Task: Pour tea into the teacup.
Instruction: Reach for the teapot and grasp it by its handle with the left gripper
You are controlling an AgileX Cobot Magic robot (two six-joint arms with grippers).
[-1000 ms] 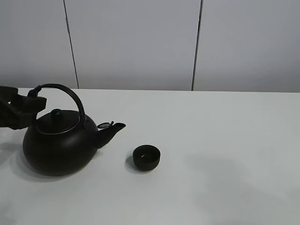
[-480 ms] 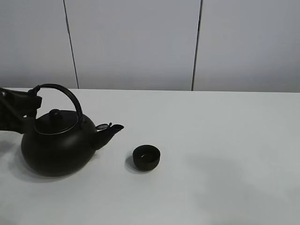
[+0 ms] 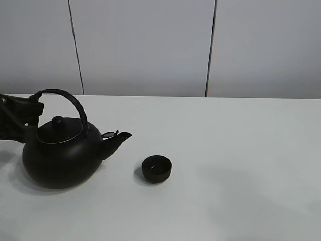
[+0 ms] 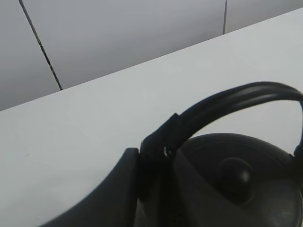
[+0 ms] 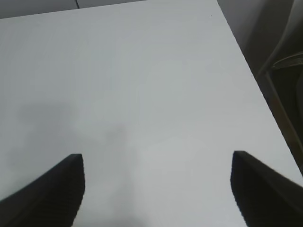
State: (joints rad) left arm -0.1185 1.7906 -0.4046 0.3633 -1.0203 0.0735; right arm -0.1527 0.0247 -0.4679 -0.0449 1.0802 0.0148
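The small matte-black teacup (image 3: 156, 168) stands on the white table (image 3: 241, 150), just right of the kettle's spout (image 3: 120, 137) and apart from it. The big black kettle (image 3: 60, 155) sits upright at the left, with its lid knob (image 3: 58, 121) on top. My left gripper (image 3: 34, 106) is shut on the left end of the arched handle (image 3: 70, 98). In the left wrist view the fingers (image 4: 118, 189) clamp the handle (image 4: 227, 101) above the lid (image 4: 234, 172). My right gripper (image 5: 158, 198) is open and empty over bare table, out of the exterior high view.
A grey panelled wall (image 3: 145, 45) runs behind the table's far edge. The table's right edge (image 5: 251, 75) shows in the right wrist view, with a chair-like frame (image 5: 284, 61) beyond it.
The kettle has shifted slightly to the left with my left gripper still on its handle. The teacup has not moved.
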